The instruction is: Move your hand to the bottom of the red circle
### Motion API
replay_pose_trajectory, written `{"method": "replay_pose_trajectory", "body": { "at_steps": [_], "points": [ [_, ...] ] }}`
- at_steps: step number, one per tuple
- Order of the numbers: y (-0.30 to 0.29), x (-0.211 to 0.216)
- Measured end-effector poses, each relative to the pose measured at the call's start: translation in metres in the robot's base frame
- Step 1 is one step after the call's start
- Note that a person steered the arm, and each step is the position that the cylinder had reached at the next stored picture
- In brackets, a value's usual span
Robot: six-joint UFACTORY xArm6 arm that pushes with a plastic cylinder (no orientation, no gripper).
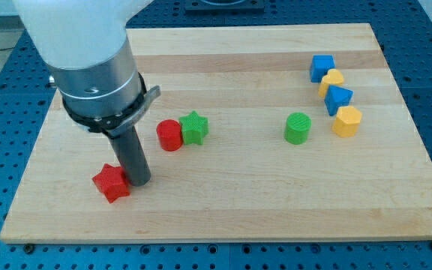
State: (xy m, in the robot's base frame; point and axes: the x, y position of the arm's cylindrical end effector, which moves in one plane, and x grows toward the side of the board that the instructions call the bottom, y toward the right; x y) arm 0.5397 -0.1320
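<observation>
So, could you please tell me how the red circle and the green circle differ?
The red circle touches the green star; the green circle stands alone. The red circle sits toward the view's left, near my tip; the green circle lies right of centre, far from it. They differ in colour. Both are upright cylinders of similar size.

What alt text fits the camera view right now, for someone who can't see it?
My tip rests beside a red star near the wooden board's bottom left, below and left of the red circle, which touches a green star. A green circle sits mid-board; two blue and two yellow blocks cluster top right.
</observation>
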Motion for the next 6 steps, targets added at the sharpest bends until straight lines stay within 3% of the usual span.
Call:
{"method": "replay_pose_trajectory", "body": {
  "at_steps": [4,5,6],
  "points": [
    [-0.067,0.031],
    [-0.016,0.017],
    [0.077,-0.015]
  ]
}}
